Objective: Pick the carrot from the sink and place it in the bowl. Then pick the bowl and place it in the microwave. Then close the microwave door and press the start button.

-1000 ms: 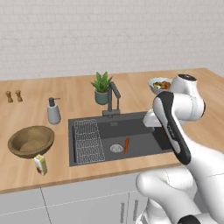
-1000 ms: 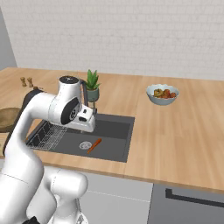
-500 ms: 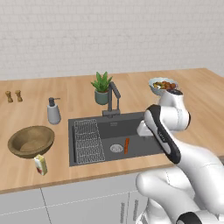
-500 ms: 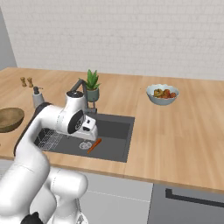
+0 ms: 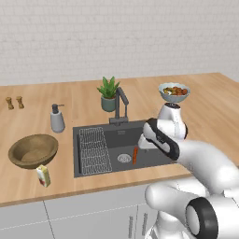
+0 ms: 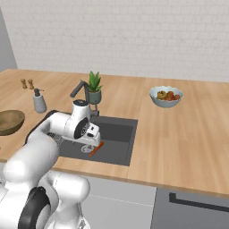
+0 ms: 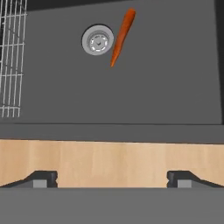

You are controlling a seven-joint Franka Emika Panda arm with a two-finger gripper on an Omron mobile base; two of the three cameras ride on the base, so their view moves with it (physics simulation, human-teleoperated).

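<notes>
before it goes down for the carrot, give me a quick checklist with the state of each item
1. Gripper open and empty: ok, fingertips stand wide apart with nothing between them.
2. Carrot in reach in the sink: ok, it lies on the basin floor right beside the drain.
3. Gripper lined up over the carrot: not ok, in the hand view the carrot sits far ahead of the fingertips, which are over the counter edge.
4. Wire rack out of the way: ok, it lies on the far side of the drain from the carrot.
5. Bowl ready to receive: ok, upright and empty on the counter.
</notes>
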